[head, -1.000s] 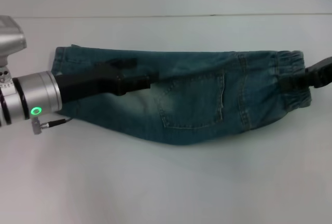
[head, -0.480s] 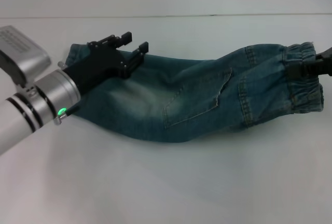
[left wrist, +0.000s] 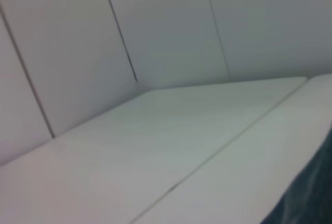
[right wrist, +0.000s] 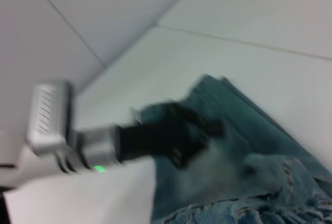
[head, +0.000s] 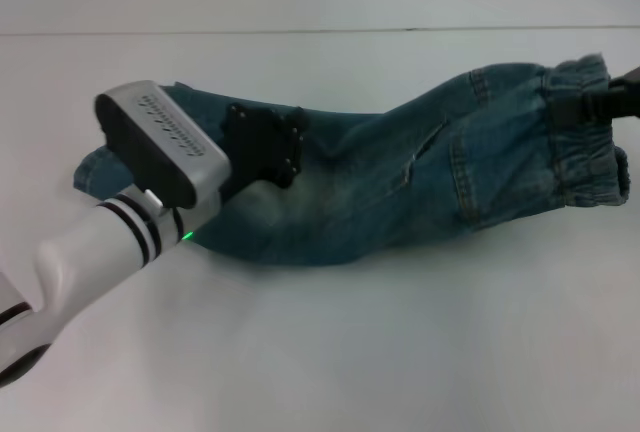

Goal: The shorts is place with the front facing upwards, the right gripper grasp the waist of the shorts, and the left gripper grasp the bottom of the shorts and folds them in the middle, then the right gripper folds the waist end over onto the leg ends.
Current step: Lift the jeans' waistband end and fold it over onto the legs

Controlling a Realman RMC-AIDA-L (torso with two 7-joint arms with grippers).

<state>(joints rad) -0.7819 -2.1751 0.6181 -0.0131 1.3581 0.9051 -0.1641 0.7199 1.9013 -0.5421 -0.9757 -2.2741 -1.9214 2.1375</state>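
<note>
The denim shorts (head: 400, 187) lie folded lengthwise across the white counter (head: 330, 352), waist end raised. The right pincer (head: 600, 104) is clamped on the elastic waistband (head: 580, 137) at the shorts' right end. The left pincer (head: 265, 142) hovers above the leg end of the shorts, and whether its fingers are parted or closed cannot be told.
</note>
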